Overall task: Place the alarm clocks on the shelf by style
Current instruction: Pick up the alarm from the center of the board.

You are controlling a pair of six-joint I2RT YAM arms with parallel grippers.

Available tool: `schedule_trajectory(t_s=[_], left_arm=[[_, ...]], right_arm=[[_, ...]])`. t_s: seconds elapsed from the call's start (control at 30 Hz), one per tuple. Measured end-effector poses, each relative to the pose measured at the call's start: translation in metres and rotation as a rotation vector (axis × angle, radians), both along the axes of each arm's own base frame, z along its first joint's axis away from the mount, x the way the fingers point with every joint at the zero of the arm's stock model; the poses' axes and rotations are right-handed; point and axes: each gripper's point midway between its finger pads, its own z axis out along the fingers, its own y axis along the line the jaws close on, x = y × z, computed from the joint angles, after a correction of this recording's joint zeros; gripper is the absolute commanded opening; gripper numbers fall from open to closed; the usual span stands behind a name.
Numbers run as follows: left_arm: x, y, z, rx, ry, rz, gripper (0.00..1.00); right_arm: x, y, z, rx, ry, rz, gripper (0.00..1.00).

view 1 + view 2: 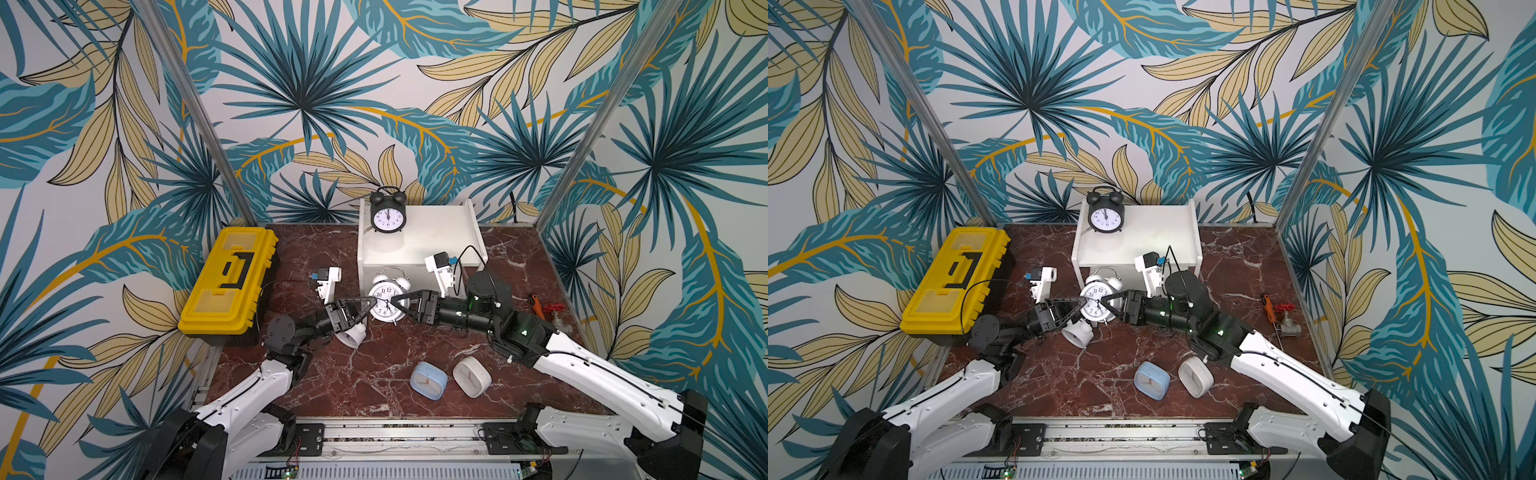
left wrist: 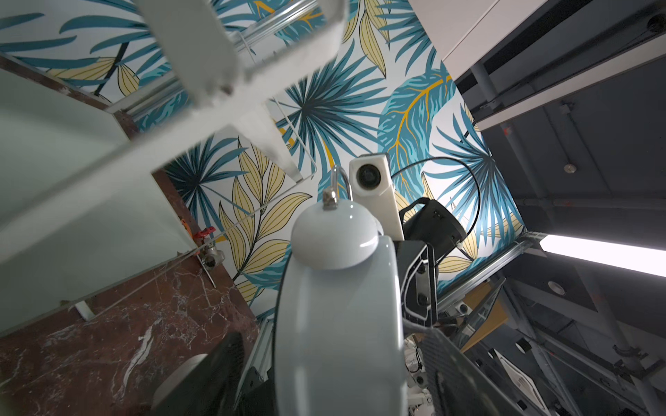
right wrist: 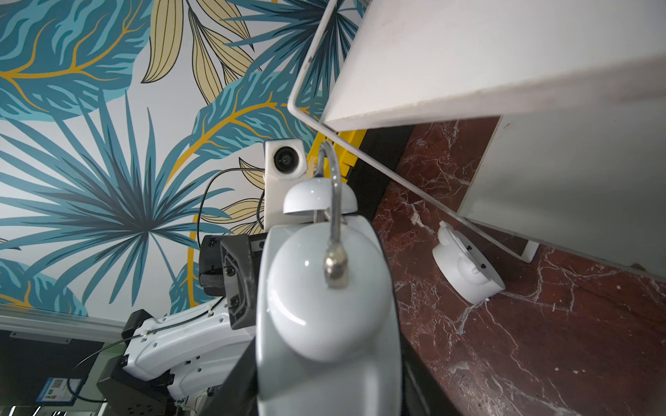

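The white twin-bell clock [image 1: 384,291] is held upright in the air at the centre of both top views, just in front of the shelf [image 1: 440,232], dial towards the camera. It is clamped front and back by the right gripper [image 1: 395,305]; the left gripper [image 1: 370,306] is set around the same clock with its jaws apart, a gap being visible beside the case in the left wrist view. A handover to the left arm is judged to be under way, since that arm's gripper is closing on the clock while the right one holds it.

The black twin-bell clock [image 1: 387,212] is stood on the top board at upper centre, so that tier is presumably meant for the belled style.

Five clocks are counted:
- Two are belled; a round white clock without bells is left face down on the table [image 1: 332,386], just below the left gripper.
- Two are rounded-square; the light blue clock [image 1: 428,380] and the white square clock [image 1: 471,376] are left side by side at lower centre.

One shelf, two grippers and one yellow toolbox [image 1: 228,282] at the left are counted.
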Motion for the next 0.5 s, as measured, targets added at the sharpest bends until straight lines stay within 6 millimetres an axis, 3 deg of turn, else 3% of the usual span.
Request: schedule_trajectory(t_s=[0.17, 0.5], left_arm=[[-0.008, -0.005, 0.007, 0.028, -0.040, -0.056, 0.75], [-0.014, -0.007, 0.001, 0.058, -0.033, -0.101, 0.71]], right_arm=[[-0.001, -0.007, 0.006, 0.004, 0.038, 0.074, 0.14], [-0.017, -0.006, -0.003, -0.040, 0.087, 0.199, 0.14]])
